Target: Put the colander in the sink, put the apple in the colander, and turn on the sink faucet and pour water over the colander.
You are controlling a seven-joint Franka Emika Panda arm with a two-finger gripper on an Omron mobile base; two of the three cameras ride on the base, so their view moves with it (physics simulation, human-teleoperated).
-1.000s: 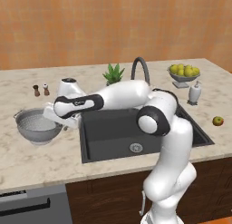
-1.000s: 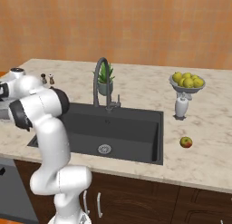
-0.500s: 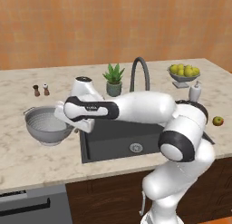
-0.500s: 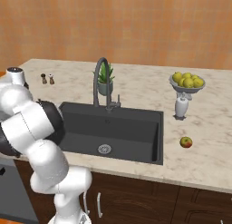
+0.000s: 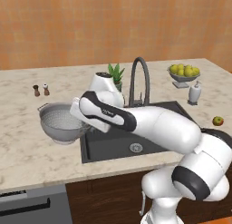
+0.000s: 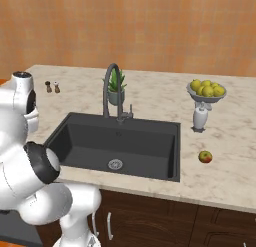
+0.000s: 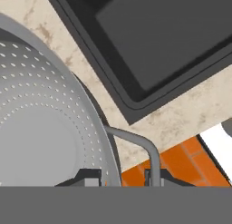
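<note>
The colander (image 5: 61, 123), a grey perforated metal bowl, is over the counter just left of the sink (image 5: 136, 139). My gripper (image 5: 82, 123) is shut on its right rim beside a side handle. In the hand view the fingertips (image 7: 90, 177) straddle the colander rim (image 7: 90, 109) next to its handle, with the sink corner (image 7: 131, 105) beyond. The black sink (image 6: 125, 141) holds nothing. The dark gooseneck sink faucet (image 5: 138, 78) (image 6: 111, 88) rises behind the basin. The apple (image 5: 218, 121) (image 6: 205, 156) lies on the counter right of the sink.
A footed bowl of yellow-green fruit (image 5: 183, 72) (image 6: 206, 89) and a soap dispenser (image 5: 195, 92) (image 6: 199, 117) stand at the back right. A potted plant (image 5: 115, 73) (image 6: 116, 86) is behind the faucet. Two small shakers (image 5: 41, 90) (image 6: 52, 86) stand at the back left.
The arm has swung forward and carried the colander to the right, from further left on the counter to the sink's left edge. The gripper has stayed shut on its rim.
</note>
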